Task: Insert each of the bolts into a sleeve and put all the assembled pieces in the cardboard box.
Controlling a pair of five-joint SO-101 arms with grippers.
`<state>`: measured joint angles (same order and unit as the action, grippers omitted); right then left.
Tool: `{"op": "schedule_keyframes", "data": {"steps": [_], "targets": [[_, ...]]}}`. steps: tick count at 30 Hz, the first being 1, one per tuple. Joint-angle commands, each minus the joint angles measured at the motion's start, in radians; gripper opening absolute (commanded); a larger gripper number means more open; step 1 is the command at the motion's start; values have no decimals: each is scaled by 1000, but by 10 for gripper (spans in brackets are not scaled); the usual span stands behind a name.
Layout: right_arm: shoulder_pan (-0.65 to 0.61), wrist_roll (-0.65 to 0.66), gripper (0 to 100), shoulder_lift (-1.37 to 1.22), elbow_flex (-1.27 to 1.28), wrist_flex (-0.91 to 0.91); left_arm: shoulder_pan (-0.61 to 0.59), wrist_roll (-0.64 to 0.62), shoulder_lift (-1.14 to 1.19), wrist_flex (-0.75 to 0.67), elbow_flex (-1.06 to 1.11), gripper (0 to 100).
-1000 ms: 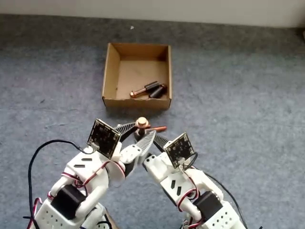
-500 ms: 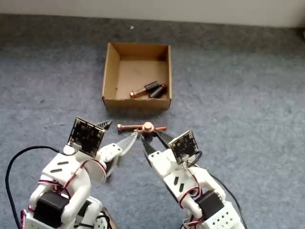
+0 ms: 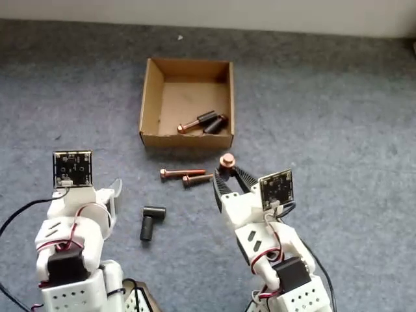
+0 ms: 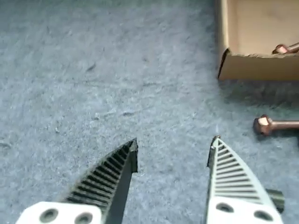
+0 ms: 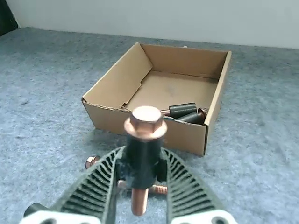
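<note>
One assembled bolt-and-sleeve piece (image 5: 145,126) upright, clamped in right gripper (image 5: 141,158), just short of cardboard box (image 3: 151,97). Left gripper (image 4: 173,149) spread, empty. Likely step: boxing piece; next, carry over its front wall, release.

Cardboard box (image 4: 244,70) and loose bolt (image 4: 274,125) cut off at view's edge; sleeve (image 4: 278,199) mostly behind left jaws

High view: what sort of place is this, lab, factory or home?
Probably a small indoor hobby or lab setup, not a factory: grey carpet-like surface, pale wall along its far edge, plain cardboard box and loose bolts as the workpieces.
</note>
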<state>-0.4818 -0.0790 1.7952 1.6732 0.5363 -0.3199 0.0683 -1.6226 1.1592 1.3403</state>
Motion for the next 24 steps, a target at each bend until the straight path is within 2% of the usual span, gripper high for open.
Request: {"op": "schedule_keyframes", "data": {"steps": [1,7,12,24], "targets": [[45,-8,4,-2,10,-24,-41,71,-7,-60,110,255],[53,-6,4,-5,-173,-31,-38,80,-7,-84,232,255],[53,-5,4,-82,-260,-206,-45,80,-7,-203,302,255],[56,-6,4,-949,-542,-745,-45,80,-7,-209,312,255]]}}
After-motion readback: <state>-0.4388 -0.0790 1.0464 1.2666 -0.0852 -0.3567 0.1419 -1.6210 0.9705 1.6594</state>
